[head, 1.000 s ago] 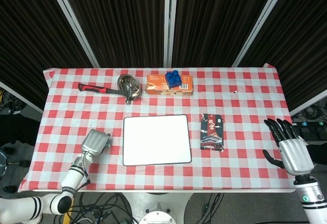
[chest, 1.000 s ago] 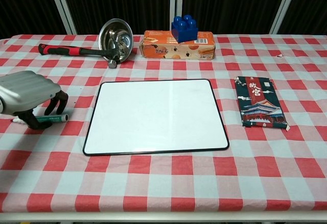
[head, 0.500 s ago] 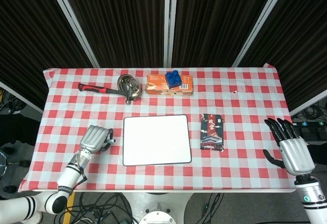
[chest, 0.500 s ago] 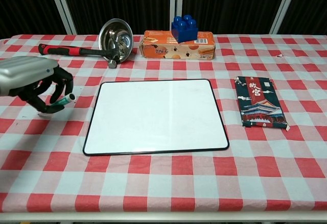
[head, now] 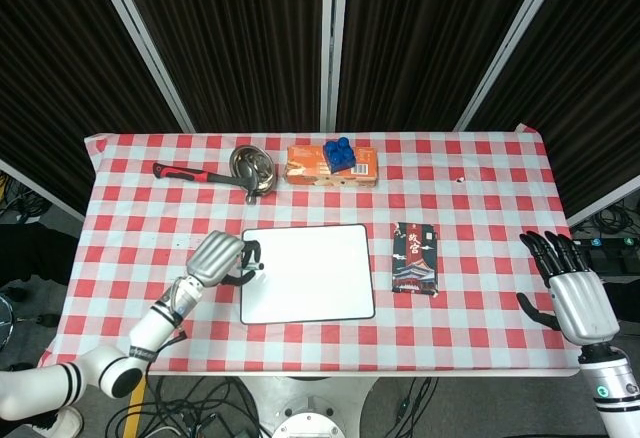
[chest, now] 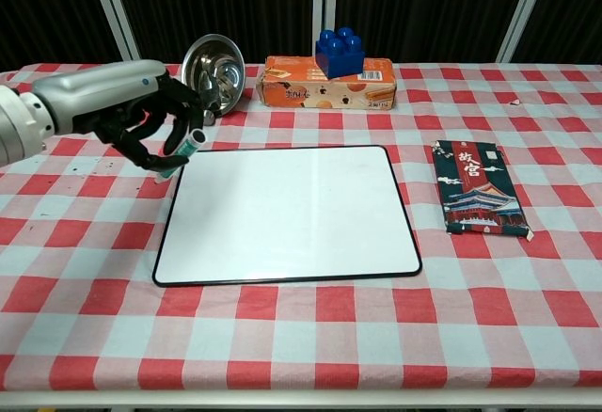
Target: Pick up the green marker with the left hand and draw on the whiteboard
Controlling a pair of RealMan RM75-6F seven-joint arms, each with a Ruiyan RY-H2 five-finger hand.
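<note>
My left hand (chest: 141, 116) grips the green marker (chest: 185, 150) and hovers at the whiteboard's left edge; from the head view that hand (head: 220, 258) sits just left of the board, the marker's tip (head: 260, 267) over the border. The whiteboard (chest: 287, 213) lies flat and blank in the table's middle, also seen as the whiteboard (head: 307, 273) from above. My right hand (head: 572, 293) stays off the table's right edge, fingers spread, holding nothing.
A hammer (chest: 122, 94), a steel bowl (chest: 214, 66), and an orange box (chest: 324, 84) topped by a blue block (chest: 339, 50) line the far side. A dark card pack (chest: 476, 187) lies right of the board.
My left hand lifted the marker off the tablecloth and carried it rightward and forward to the whiteboard's left edge. The right hand stayed put.
</note>
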